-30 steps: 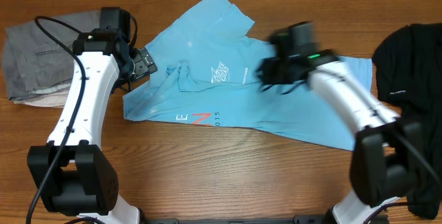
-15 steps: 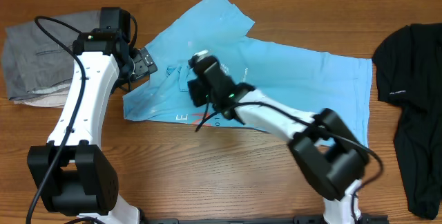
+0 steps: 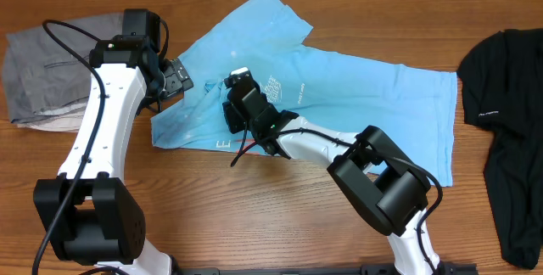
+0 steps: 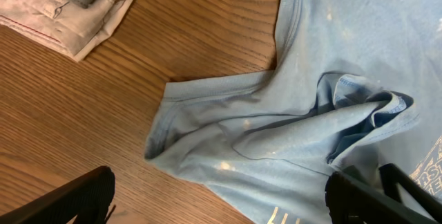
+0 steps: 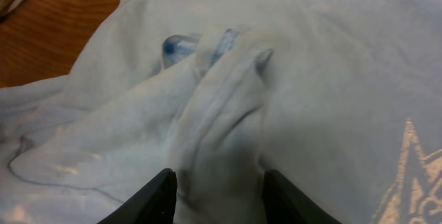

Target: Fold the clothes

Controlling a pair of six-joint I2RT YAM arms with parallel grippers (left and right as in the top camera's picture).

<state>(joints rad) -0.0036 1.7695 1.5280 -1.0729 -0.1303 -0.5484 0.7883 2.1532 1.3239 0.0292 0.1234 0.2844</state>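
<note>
Wooden counter (image 3: 280, 199) under your arms carries the light blue T-shirt (image 3: 356, 122), spread across its middle between a folded gray garment (image 3: 42, 75) and a black garment (image 3: 505, 97). Your right gripper (image 5: 217, 182) stands half-parted astride a bunched fold (image 5: 221, 99) of the T-shirt. Your left gripper (image 4: 221, 196) hangs wide over its left edge.

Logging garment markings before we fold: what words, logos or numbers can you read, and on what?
"E": white letter near the lower edge of the light blue T-shirt; whatever follows is hidden.
White logo print mid-shirt: too small to read.
Small white line beside it: unreadable.
Small white print on the black garment: unreadable.
</note>
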